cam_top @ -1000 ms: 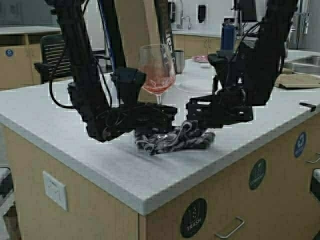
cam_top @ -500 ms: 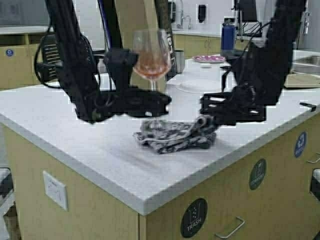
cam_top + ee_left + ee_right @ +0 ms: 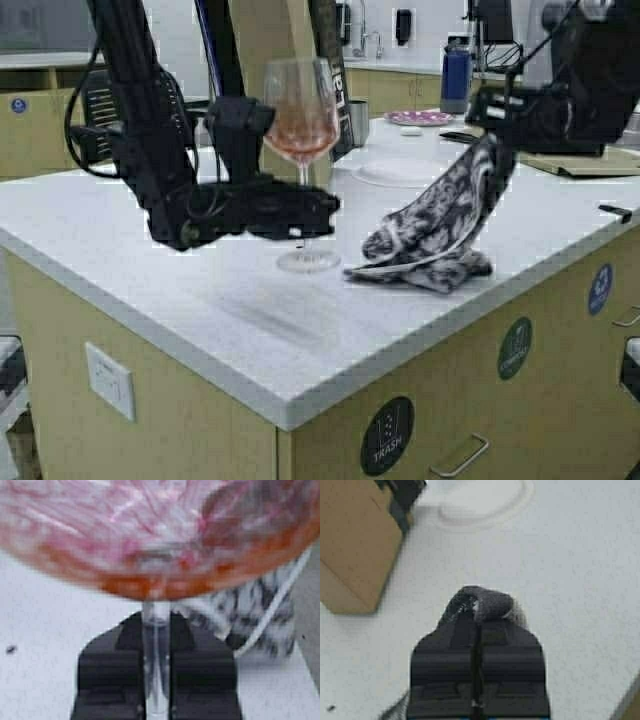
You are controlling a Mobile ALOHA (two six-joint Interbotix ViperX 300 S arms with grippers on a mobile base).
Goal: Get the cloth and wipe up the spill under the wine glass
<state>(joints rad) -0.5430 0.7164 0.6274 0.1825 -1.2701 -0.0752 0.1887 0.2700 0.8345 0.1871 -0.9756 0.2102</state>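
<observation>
The wine glass [image 3: 301, 115], clear with a pinkish bowl, is upright with its stem in my left gripper [image 3: 303, 214], which is partly open around it. Its round foot [image 3: 308, 262] is at or just over the counter; I cannot tell whether it touches. The left wrist view shows the stem [image 3: 156, 665] between the dark fingers, under the bowl [image 3: 150, 535]. My right gripper [image 3: 492, 128] is raised at the right, shut on a top fold of the cloth [image 3: 432, 235]. The cloth hangs down, its lower end resting on the counter right of the foot. That pinched fold [image 3: 485, 602] shows at the fingertips.
A white plate [image 3: 395, 170] lies behind the glass, with a metal cup [image 3: 358, 120], a pink dish [image 3: 415, 117] and a dark blue bottle [image 3: 456, 75] farther back. A cutting board [image 3: 595, 160] lies at the far right. The counter's front edge [image 3: 300, 410] is near.
The right gripper has risen and moved right with the cloth, pulling it out from beneath the glass. The left gripper lifted the glass a second ago and has now opened partway.
</observation>
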